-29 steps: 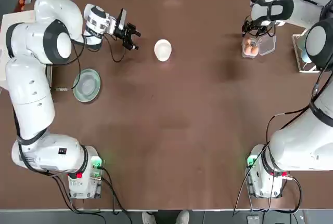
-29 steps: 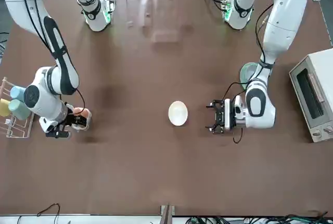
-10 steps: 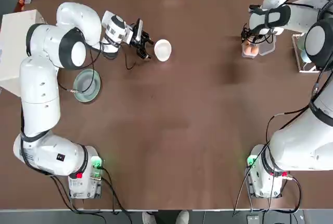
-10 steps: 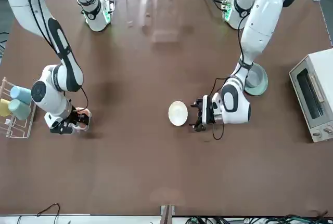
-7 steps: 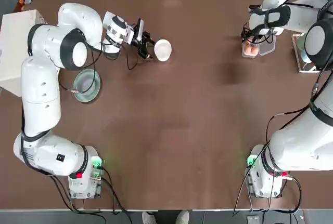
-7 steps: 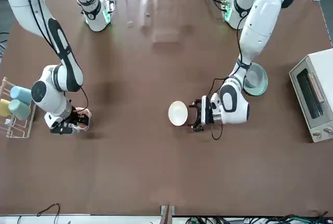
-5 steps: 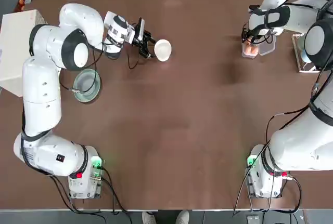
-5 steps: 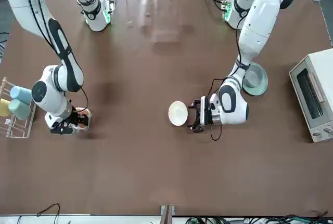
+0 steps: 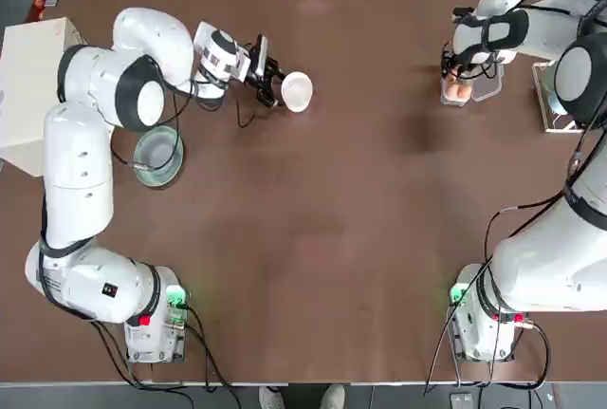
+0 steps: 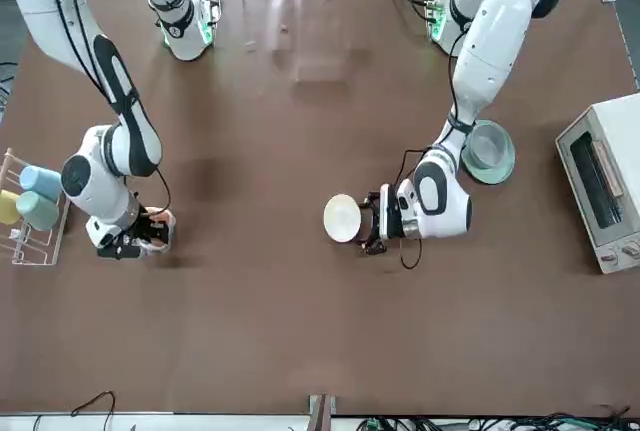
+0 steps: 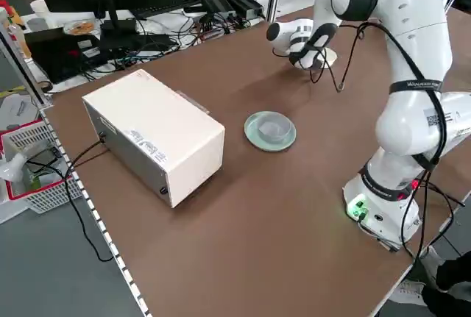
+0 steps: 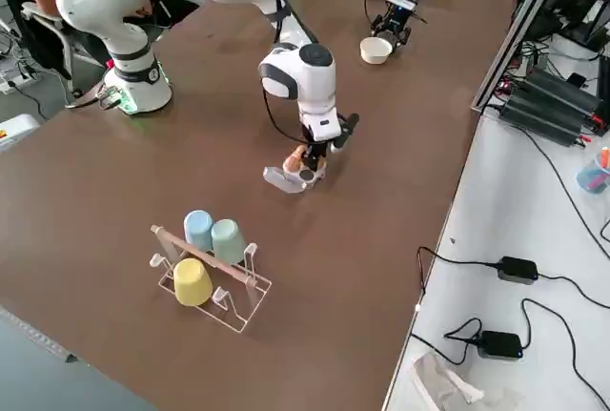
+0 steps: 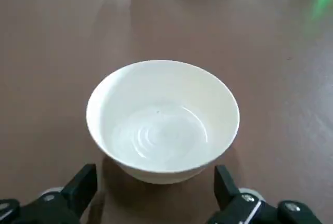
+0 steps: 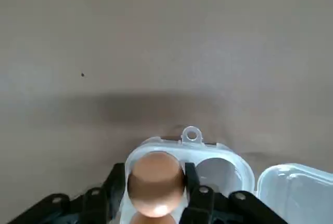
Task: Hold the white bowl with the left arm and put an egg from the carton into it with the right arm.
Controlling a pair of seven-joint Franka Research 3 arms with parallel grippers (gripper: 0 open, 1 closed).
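The white bowl (image 9: 297,91) (image 13: 163,122) stands upright and empty at the far middle of the table. My left gripper (image 9: 272,83) (image 13: 153,190) lies low beside it, open. Its fingers (image 13: 79,186) flank the bowl's near side with small gaps. At the far right, the clear carton (image 9: 467,89) (image 14: 218,174) lies with its lid open. My right gripper (image 14: 154,182) (image 12: 310,158) points down into it, shut on a tan egg (image 14: 155,182). A second brown shape shows just under that egg. Whether the egg is lifted off its cup I cannot tell.
A pale green-grey glass dish (image 9: 157,156) sits on the left half of the table. A white box-shaped oven (image 11: 154,134) stands at the left edge. A white wire rack with coloured cups (image 12: 210,263) stands right of the carton. A person's shoes (image 9: 296,397) show at the near edge.
My left gripper has slid toward the bowl until its open fingers flank it. My right gripper has closed its fingers onto the egg in the carton.
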